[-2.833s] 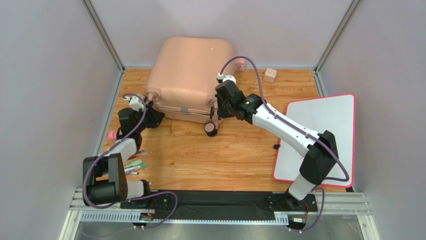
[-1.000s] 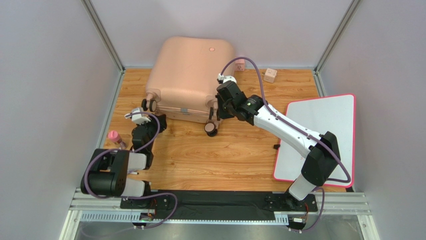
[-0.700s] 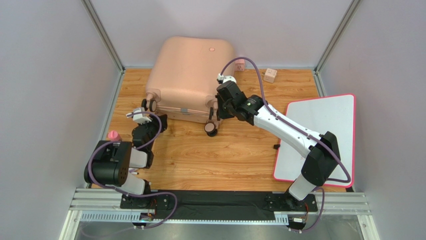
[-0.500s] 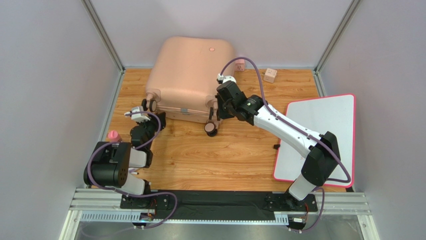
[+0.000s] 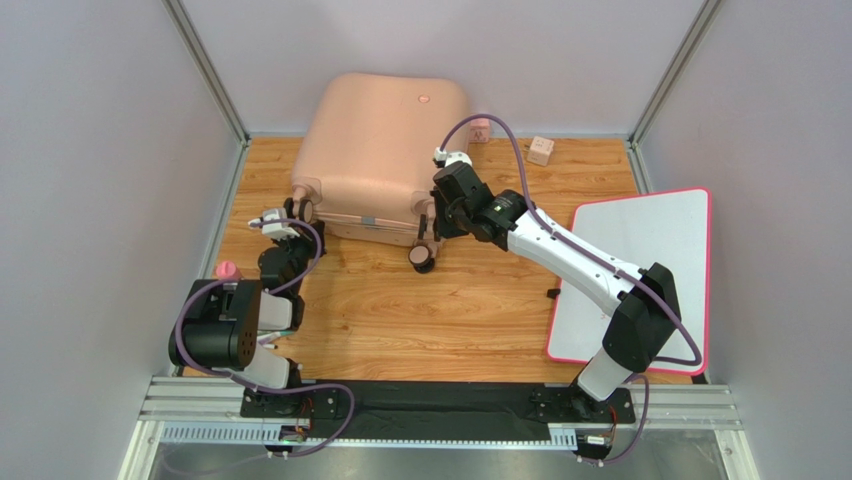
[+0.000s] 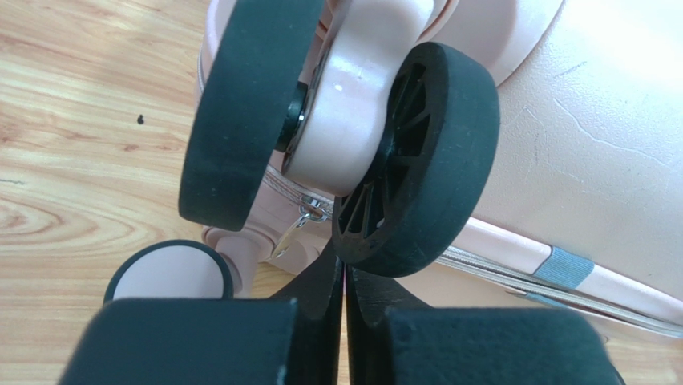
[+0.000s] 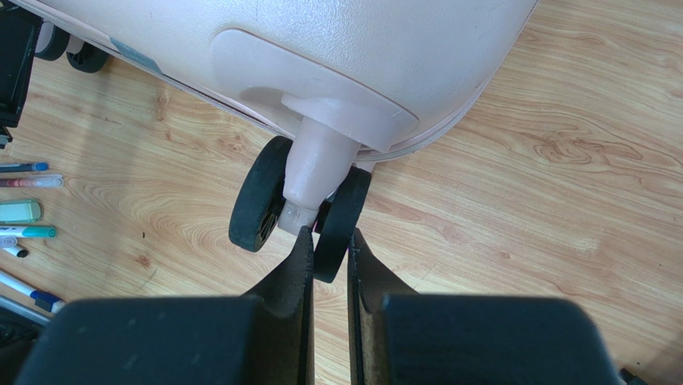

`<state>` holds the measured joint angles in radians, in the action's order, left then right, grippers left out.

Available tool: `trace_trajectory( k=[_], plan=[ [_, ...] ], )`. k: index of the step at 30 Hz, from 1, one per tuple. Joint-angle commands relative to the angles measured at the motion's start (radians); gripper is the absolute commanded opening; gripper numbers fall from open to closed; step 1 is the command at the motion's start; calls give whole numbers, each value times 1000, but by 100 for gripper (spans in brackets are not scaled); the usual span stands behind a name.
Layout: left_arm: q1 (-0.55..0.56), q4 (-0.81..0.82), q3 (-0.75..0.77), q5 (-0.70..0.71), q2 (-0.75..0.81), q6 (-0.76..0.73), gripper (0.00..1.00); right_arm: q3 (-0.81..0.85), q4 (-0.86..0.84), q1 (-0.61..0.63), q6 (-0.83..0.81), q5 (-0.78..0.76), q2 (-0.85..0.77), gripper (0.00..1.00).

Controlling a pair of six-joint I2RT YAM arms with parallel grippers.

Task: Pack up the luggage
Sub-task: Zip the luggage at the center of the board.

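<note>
On the luggage (image 6: 577,160), only the left-wrist view shows a zipper pull (image 6: 293,230).

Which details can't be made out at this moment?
- Luggage contents: shell closed, every view.
- Pens: cut off by the right wrist view's left edge; the left arm mostly covers them from above.
- Small block: too small, top view.

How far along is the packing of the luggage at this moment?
Nothing looks done yet: the luggage lies closed, and pens lie on the table outside it. In hand: the right gripper has its jaws closed on a caster wheel; the left gripper, jaws shut, sits by the zipper pull under a second wheel. Left: opening the case, loading it, closing it.
</note>
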<state>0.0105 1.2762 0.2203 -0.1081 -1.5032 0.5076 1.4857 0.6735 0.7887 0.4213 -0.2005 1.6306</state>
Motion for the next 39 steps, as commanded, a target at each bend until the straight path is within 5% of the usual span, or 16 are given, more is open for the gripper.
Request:
trace_trajectory(
  k=[1, 26, 32, 35, 39],
  plan=[
    [-4, 189, 25, -33, 1, -35, 0, 4, -114, 4, -65, 12, -40, 0],
    [141, 213, -6, -82, -29, -31, 0, 21, -117, 18, -50, 36, -20, 0],
    [74, 167, -47, -13, 40, 20, 0, 21, -114, 20, -50, 29, -32, 0],
    [-4, 134, -62, -68, 81, 29, 9, 19, -115, 18, -55, 23, -41, 0],
    [-69, 106, -35, -169, 92, 11, 34, 16, -118, 18, -55, 23, -43, 0]
  ],
)
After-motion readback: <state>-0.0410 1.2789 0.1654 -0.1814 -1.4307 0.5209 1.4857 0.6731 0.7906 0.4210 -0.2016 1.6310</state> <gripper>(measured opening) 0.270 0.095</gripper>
